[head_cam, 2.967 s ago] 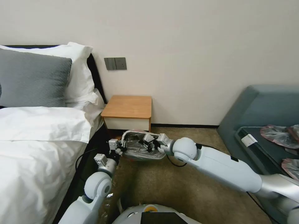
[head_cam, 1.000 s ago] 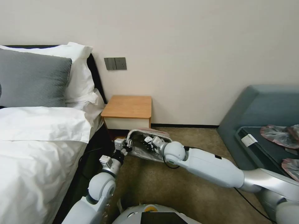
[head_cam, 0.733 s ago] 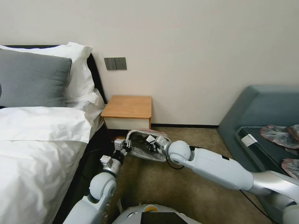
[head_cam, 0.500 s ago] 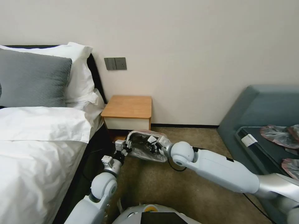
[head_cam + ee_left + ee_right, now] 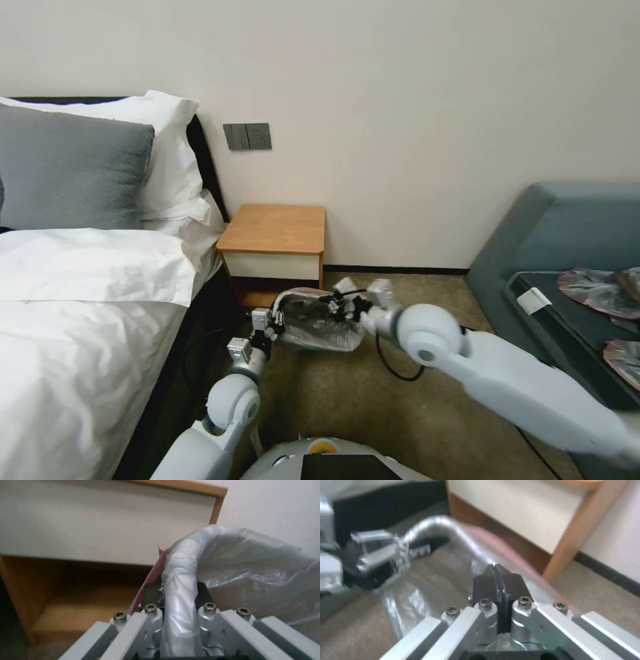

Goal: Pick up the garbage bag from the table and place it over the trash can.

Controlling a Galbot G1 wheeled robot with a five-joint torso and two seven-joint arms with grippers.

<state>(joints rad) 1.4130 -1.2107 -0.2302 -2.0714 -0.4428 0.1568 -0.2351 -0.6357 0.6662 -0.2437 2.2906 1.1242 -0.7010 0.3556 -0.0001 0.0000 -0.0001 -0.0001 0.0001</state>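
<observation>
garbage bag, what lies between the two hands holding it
In the head view, the bag's open mouth spans between the left hand and the right hand: crinkled grey plastic of the garbage bag, nothing else.

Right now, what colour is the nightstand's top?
Light brown wood: the table shows best in the head view.

Head cam is looking down from further back; both wrist cams are sitting close, facing the nightstand (image 5: 273, 230), all sharing it.
</observation>
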